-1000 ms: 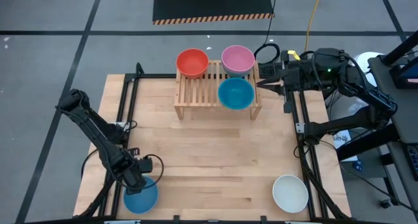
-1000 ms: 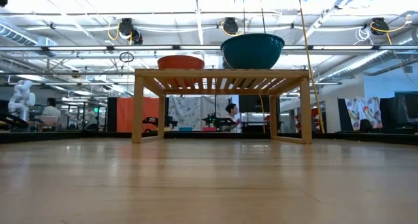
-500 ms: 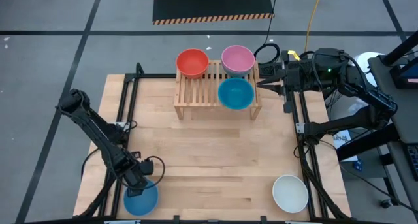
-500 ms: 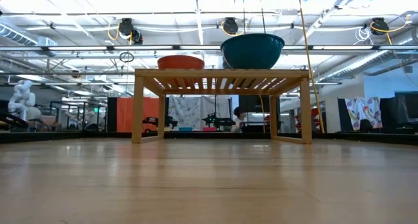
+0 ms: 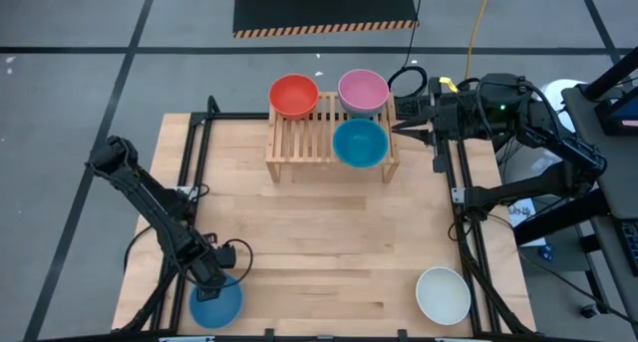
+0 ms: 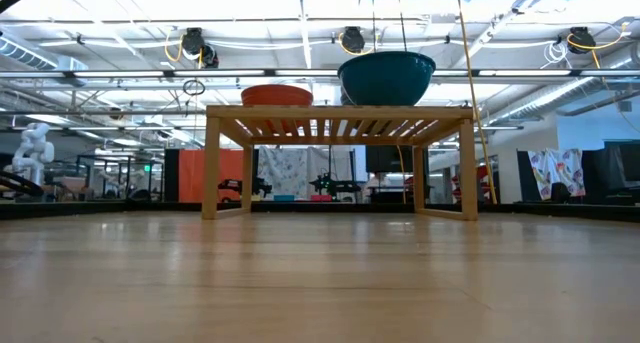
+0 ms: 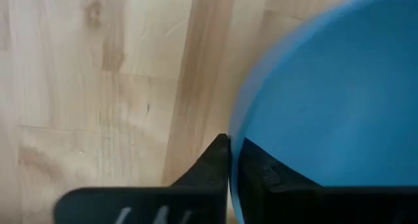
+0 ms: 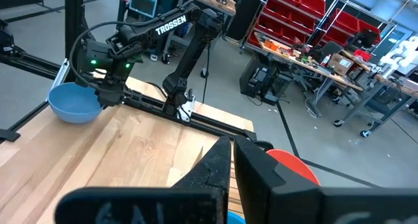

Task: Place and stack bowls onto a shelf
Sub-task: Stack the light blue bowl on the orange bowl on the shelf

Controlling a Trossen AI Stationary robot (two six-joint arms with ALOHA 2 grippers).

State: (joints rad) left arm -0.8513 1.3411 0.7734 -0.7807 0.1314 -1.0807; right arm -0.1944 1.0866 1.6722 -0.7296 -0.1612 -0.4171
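Wooden tabletop [image 5: 329, 232], six bowls counted. Near edge: light blue bowl [image 5: 215, 302] at 7 o'clock, rim pinched between closed fingers of left gripper [image 5: 211, 281]; white bowl [image 5: 443, 294] at 5. Far: shelf [image 5: 299, 143] at 12 carrying red bowl [image 5: 293, 96], pink bowl [image 5: 362, 91] stacked in a grey-blue one, teal bowl [image 5: 359, 143]. Right gripper [image 5: 399, 124] beside shelf, fingers together, empty. "TROSSEN" [image 8: 171, 24] readable on left arm.

My left gripper [image 5: 211, 279] sits low at the table's near-left corner, fingers pinched together. My right gripper [image 5: 399, 124] waits, shut, at the far-right edge.
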